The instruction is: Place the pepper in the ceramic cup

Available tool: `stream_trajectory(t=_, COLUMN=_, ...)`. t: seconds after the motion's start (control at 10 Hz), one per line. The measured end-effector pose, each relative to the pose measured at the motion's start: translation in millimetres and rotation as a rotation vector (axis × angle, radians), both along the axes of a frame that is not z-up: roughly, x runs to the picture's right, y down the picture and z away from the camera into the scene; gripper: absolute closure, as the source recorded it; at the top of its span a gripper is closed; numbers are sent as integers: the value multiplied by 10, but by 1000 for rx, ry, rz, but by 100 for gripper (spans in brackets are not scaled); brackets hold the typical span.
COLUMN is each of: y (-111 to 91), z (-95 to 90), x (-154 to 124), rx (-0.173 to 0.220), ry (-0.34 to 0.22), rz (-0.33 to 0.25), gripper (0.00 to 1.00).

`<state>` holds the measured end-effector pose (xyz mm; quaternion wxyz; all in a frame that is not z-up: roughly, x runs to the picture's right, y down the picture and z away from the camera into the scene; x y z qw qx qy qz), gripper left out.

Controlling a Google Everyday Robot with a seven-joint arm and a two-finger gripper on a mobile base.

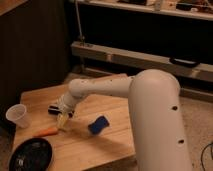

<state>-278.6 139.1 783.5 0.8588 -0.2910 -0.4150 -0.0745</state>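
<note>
Dim workroom: a dark wall and a metal rail are running behind a light wooden bench (82,146). The white arm (107,87) is reaching from the right across the bench toward its left half, wrist angled down. The pincer (62,123) is pointing down at the boards and hanging just right of the pepper; whether it is open or closed cannot be told, and it is not carrying anything visible.

The pepper (46,132) is lying flat on the bench, orange, long axis roughly left to right, just beside the pincer tip. The ceramic cup (17,116) is standing upright near the left edge, apart from the pepper. A black round dish (31,155) is sitting at the front left corner. A blue block (98,125) is lying right of the pincer, under the arm.
</note>
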Motion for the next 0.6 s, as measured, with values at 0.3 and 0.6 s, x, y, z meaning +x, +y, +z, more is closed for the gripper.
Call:
stream_trajectory(t=0.3, y=131, z=47, x=4, rx=-28, ry=-8, rz=-18, gripper=20)
stream_trajectory(t=0.6, y=349, z=190, x=-112, rx=-81, ry=-17, rz=-48, gripper=20)
